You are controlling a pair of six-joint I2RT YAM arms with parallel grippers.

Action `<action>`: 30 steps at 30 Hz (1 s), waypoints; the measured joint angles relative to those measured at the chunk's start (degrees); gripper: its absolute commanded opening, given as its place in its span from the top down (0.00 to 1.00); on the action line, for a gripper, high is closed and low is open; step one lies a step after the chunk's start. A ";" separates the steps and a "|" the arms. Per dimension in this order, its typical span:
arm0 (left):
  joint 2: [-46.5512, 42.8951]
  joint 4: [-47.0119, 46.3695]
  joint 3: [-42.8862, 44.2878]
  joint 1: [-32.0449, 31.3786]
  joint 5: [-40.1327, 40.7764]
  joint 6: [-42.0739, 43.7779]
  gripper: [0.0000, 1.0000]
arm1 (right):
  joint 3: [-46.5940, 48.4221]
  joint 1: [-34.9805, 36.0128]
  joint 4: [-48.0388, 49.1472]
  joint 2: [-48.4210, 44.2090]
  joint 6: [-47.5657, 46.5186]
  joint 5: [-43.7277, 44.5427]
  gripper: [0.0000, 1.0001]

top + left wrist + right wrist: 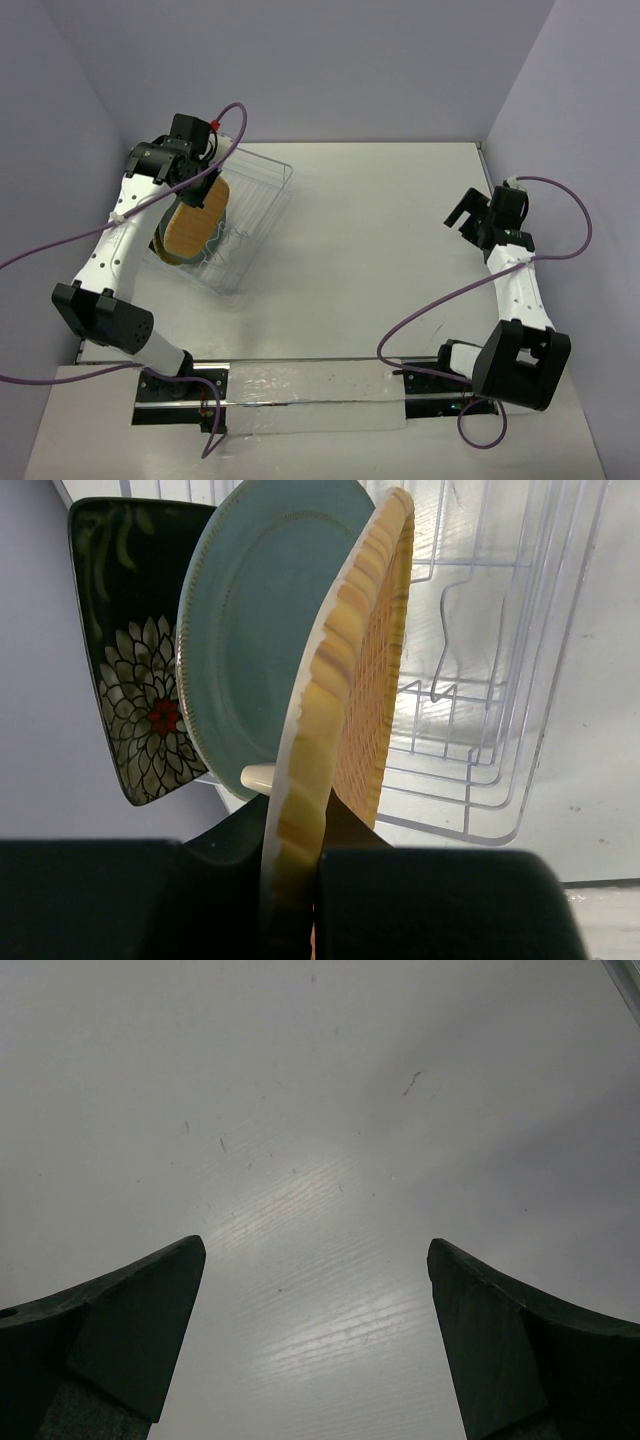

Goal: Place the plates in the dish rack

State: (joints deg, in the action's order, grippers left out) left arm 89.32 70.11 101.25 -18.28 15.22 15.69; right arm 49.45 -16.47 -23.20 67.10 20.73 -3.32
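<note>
Left wrist: plate (372, 680) edge between fingers (450, 905)

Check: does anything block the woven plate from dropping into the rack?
Nothing visible does. The left gripper holds the woven plate on edge at the rack; the teal plate stands close beside it, the black plate beyond.

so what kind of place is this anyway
Probably a robot lab test cell, not a kitchen: a white table boxed in by plain walls, left arm and right arm bolted at its near edge, and a dish rack as the prop.
</note>
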 measured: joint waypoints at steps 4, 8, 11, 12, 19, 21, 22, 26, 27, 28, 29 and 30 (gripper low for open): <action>1.12 -0.02 0.02 0.00 -1.07 -0.68 1.00 | 0.00 0.00 0.01 1.33 0.02 0.39 0.00; 3.12 -0.08 -0.45 0.00 -0.68 -1.69 1.00 | 0.00 0.00 0.02 2.47 0.01 1.17 0.00; 4.39 -0.04 -0.48 0.02 -0.42 -2.43 1.00 | 0.00 0.00 0.02 2.94 0.01 1.50 0.00; 4.62 -0.03 -0.48 0.02 -0.33 -2.73 1.00 | 0.00 0.00 0.02 3.06 0.01 1.60 0.00; 4.79 -0.03 -0.46 0.38 0.89 -4.45 1.00 | 0.00 0.00 0.02 3.96 0.02 1.91 0.00; 4.79 -0.03 -0.46 0.65 1.08 -4.87 1.00 | 0.00 0.00 0.02 4.25 0.02 2.06 0.00; 4.79 -0.03 -0.46 0.85 1.03 -5.04 1.00 | 0.00 0.00 0.02 4.39 0.02 2.23 0.00; 4.85 -0.03 -0.44 1.84 0.52 -6.13 1.00 | 0.00 0.00 0.02 4.54 0.02 2.75 0.00; 4.85 -0.03 -0.44 2.07 0.27 -6.24 1.00 | 0.00 0.00 0.02 4.55 0.02 2.77 0.00; 4.85 -0.03 -0.44 2.29 0.04 -6.28 1.00 | 0.00 0.00 0.02 4.59 0.02 2.78 0.00; 4.85 -0.03 -0.44 2.42 -0.14 -6.30 1.00 | 0.00 0.00 0.02 4.66 0.04 2.79 0.00; 4.85 -0.05 -0.46 2.49 -0.24 -6.30 1.00 | 0.00 0.00 0.02 4.76 0.05 2.81 0.00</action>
State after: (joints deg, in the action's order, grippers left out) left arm 94.17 70.06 100.79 -15.79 14.98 9.39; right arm 49.45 -16.47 -23.18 71.86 20.78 -0.51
